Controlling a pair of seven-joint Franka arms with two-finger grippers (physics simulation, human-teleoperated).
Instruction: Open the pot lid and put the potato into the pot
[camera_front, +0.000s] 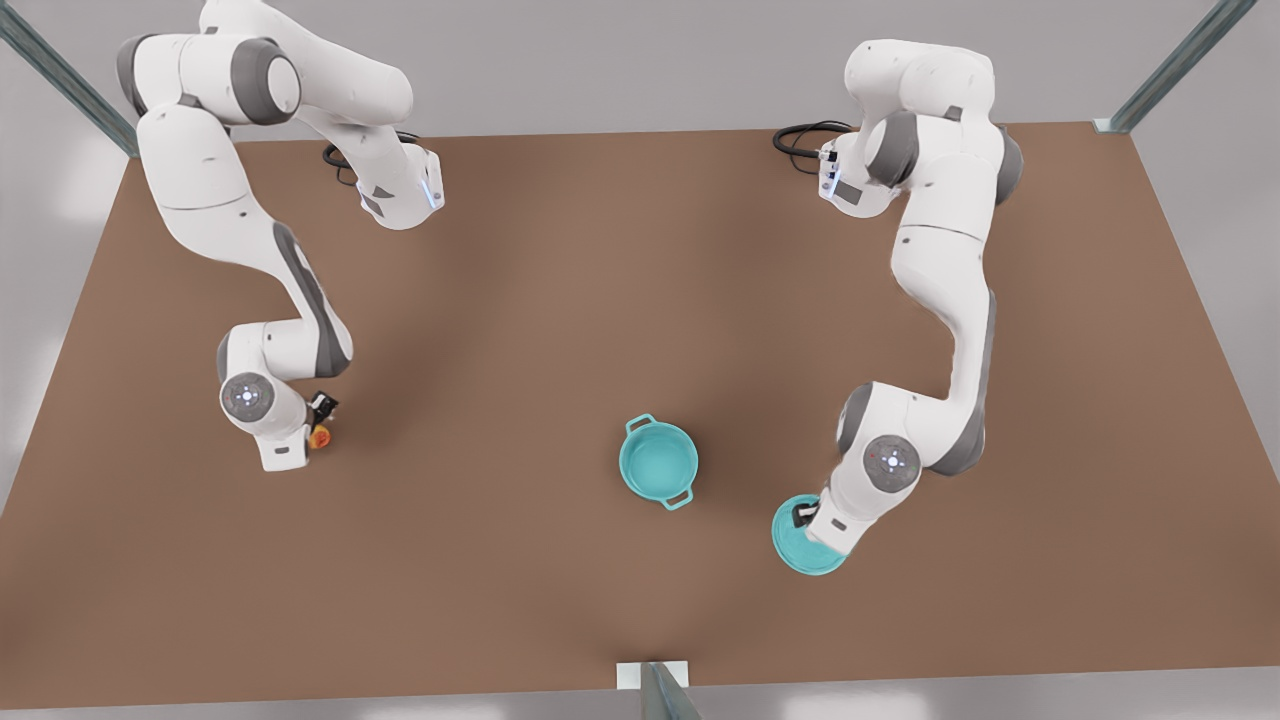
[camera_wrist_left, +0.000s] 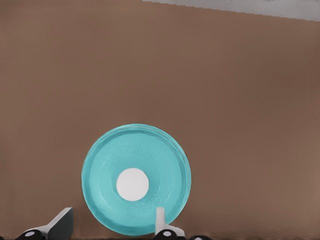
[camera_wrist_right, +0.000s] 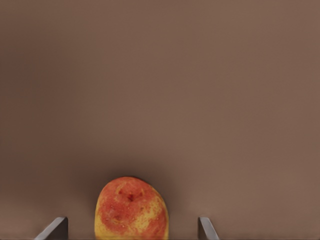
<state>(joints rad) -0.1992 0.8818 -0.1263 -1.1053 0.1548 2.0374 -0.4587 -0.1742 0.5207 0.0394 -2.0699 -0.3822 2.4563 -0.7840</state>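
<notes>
Right gripper (camera_front: 318, 425) at front view's left, low over table (camera_front: 560, 300), above potato (camera_front: 320, 437); fingers (camera_wrist_right: 56, 229) spread wide either side of potato (camera_wrist_right: 131, 207), not touching it. Pot (camera_front: 658, 461) near table centre, uncovered, teal inside showing. Pot lid (camera_front: 795, 548) flat on table at front view's right, apart from pot. Left gripper (camera_front: 805, 517) over lid (camera_wrist_left: 136, 179); fingers (camera_wrist_left: 160, 220) parted, white knob (camera_wrist_left: 132, 184) between them, ungripped.
</notes>
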